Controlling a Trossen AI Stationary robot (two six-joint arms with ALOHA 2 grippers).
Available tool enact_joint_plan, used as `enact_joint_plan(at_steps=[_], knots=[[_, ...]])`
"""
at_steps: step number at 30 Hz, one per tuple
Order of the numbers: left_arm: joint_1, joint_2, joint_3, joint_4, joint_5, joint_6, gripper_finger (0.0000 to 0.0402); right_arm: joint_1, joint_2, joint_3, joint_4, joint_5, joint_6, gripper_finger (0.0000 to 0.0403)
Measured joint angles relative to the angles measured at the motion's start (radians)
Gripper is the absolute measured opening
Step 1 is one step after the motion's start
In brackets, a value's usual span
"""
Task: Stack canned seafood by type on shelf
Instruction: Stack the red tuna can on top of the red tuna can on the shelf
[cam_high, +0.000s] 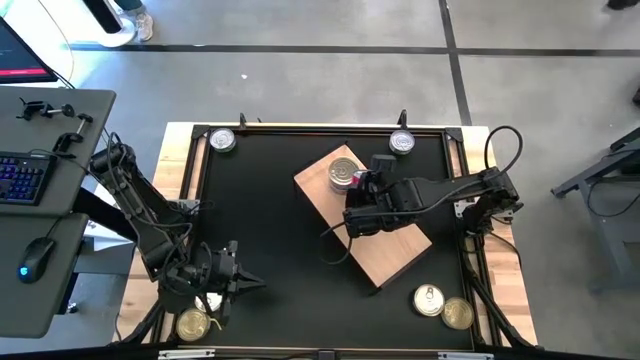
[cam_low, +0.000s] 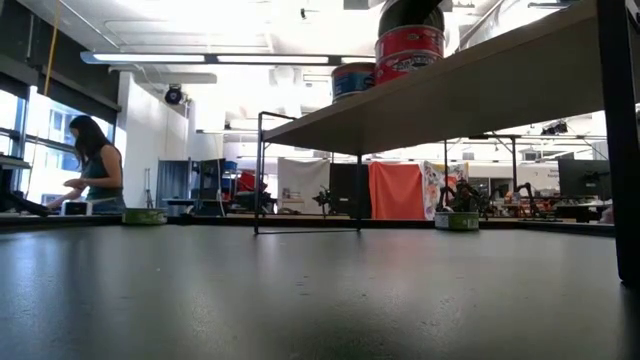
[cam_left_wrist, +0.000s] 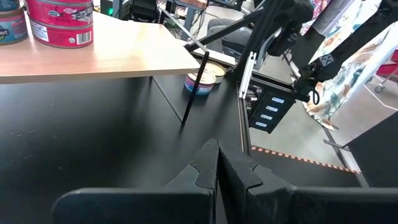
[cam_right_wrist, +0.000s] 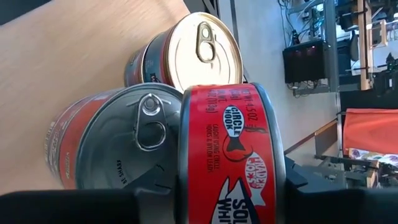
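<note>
— Right gripper (cam_right_wrist: 227, 186): what have I got?
— I have its jaws closed on a red tin (cam_right_wrist: 231, 149), held upright over the shelf (cam_high: 385, 255). The label reads "Circle Hook".
— And under it?
— Two round tins on the pale wood-grain board: a silver pull-tab lid (cam_right_wrist: 134, 134) just beside a gold one (cam_right_wrist: 202, 46).
— Left gripper (cam_high: 237, 277)?
— Closed, empty, near-left over the black table (cam_high: 260, 190).

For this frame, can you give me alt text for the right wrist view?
The right gripper holds a red-labelled can upright, close to two cans standing on the wooden shelf: a silver-lidded red can and a gold-lidded can behind it.
</note>
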Motion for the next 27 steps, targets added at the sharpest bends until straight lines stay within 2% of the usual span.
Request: enact_joint_plan(at_steps=[12, 17, 27], knots=[[0.0, 0.0, 0.0, -0.009, 0.0, -0.008, 0.0, 0.0, -0.001, 0.0, 0.001, -0.013, -0.021, 0.0129], [0.0, 0.0, 0.0, -0.012, 0.0, -0.009, 0.0, 0.0, -0.001, 0.0, 0.004, -0.038, 0.031, 0.0137], [0.0, 0.0, 0.0, -0.029, 0.0, -0.009, 0.0, 0.004, 0.0, 0.0, 0.007, -0.094, 0.049, 0.0212]])
